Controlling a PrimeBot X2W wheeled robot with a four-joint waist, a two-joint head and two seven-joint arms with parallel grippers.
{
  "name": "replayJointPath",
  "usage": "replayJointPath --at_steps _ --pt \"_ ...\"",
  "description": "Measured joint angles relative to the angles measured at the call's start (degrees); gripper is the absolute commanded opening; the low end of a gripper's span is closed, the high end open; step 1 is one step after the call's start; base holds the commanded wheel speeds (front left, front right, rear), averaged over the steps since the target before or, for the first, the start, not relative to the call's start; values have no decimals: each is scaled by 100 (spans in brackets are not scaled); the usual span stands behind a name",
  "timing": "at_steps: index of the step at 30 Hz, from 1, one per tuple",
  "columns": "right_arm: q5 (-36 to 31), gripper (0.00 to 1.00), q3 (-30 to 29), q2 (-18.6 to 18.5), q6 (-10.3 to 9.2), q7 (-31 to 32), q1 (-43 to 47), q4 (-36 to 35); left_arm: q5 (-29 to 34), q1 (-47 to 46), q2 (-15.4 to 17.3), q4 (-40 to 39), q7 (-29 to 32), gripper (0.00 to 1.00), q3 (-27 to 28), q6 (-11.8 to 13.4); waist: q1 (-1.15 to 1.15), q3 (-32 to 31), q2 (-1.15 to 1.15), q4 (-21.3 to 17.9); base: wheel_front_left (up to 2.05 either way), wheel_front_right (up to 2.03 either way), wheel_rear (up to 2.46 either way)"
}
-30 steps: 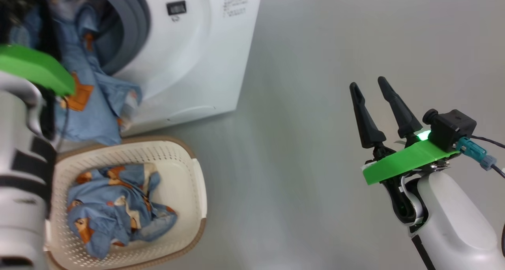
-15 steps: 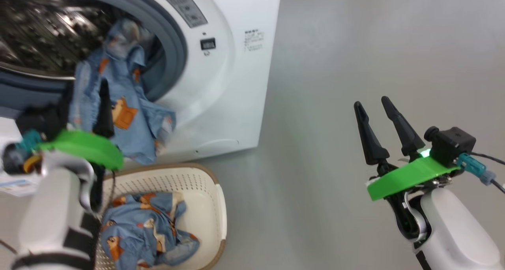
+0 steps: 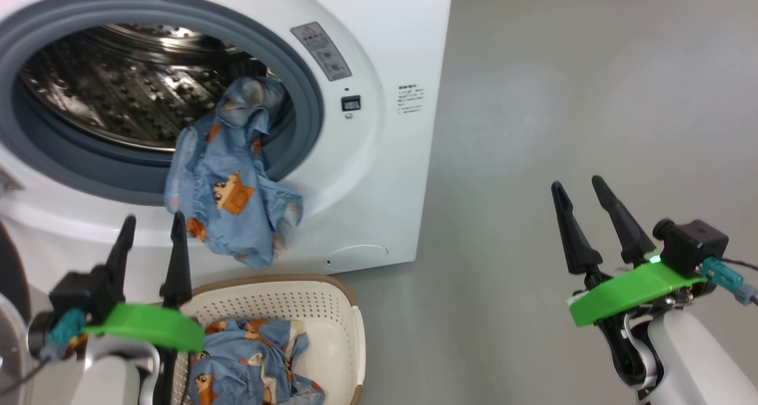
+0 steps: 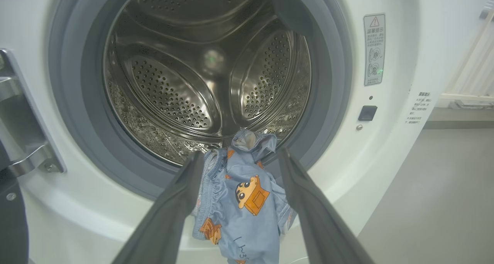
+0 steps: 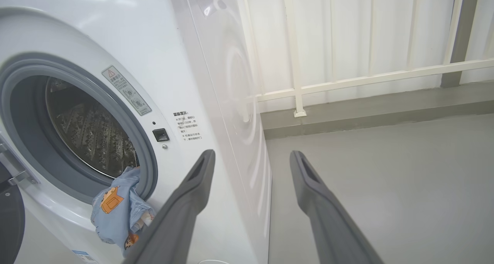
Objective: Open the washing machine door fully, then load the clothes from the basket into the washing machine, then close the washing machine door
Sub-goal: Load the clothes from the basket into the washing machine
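Note:
The washing machine stands with its steel drum exposed. Only a dark edge of the washing machine door shows, swung out at the far left. One of the clothes, light blue with orange bears, hangs from the grey gasket down the white front. More clothes lie in the cream basket on the floor below. My left gripper is open and empty, below and left of the hanging garment, apart from it. My right gripper is open and empty over the floor, far to the right.
Grey floor spreads to the right of the machine. A white railing and a low ledge run behind it. A door hinge bracket sits at the left of the opening.
The head view has tilted up, bringing the drum into sight. My left gripper has drawn back out of the opening, leaving the garment draped over the gasket. The right gripper has risen a little.

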Motion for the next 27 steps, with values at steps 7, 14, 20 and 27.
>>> replayJointPath --at_steps 7,14,20,27 --pt "-26 100 -29 -14 0 0 126 -12 53 658 -48 -565 0 100 62 64 0 -185 0 151 0 0 0" --pt "-57 100 -73 -40 0 0 256 -11 52 1025 -92 -922 0 100 76 189 0 -315 0 203 0 0 0" --pt "-58 100 -102 -49 0 0 313 -16 49 1112 -103 -1096 10 100 75 258 0 -323 0 208 0 0 0" --pt "-58 100 -99 -76 0 0 312 -14 26 1112 -105 -1154 59 100 65 276 0 -295 0 220 0 0 0"
